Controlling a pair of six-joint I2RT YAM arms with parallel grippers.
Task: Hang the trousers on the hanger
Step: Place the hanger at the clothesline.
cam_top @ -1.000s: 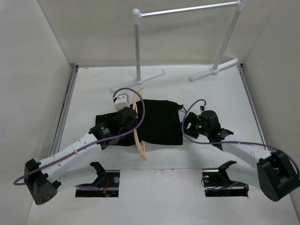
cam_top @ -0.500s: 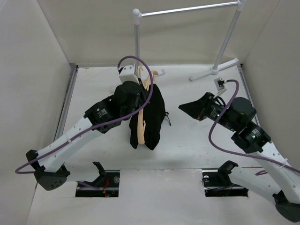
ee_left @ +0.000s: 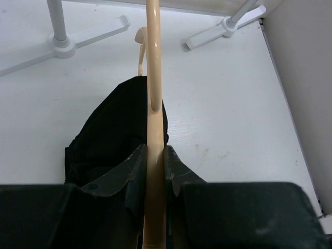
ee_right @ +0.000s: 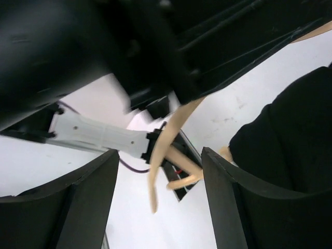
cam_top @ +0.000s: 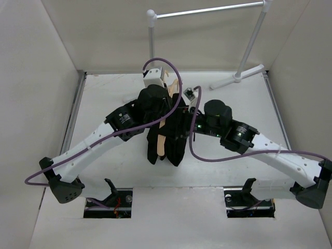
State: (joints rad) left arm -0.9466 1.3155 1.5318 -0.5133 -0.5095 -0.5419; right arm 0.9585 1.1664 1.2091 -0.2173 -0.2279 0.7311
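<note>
The tan wooden hanger [cam_top: 161, 141] is held up off the table, with the black trousers [cam_top: 176, 136] draped over it and hanging down. My left gripper [cam_top: 157, 115] is shut on the hanger's bar [ee_left: 154, 129]; the trousers [ee_left: 111, 135] hang to its left, and the hook [ee_left: 139, 40] points at the far wall. My right gripper [cam_top: 184, 124] is against the right side of the trousers. In the right wrist view it is open [ee_right: 158, 207] with nothing gripped, the hanger [ee_right: 167, 150] showing beyond the gap and the trousers [ee_right: 290, 135] at the right.
The white-and-silver pole rack [cam_top: 207, 10] stands at the back, its feet [cam_top: 237, 78] on the table; they also show in the left wrist view [ee_left: 63, 44]. Walls close in both sides. Two slots [cam_top: 106, 203] lie at the near edge.
My left gripper lifted the hanger and trousers off the table and moved them back. My right arm rose, then swung left up against the hanging trousers.
</note>
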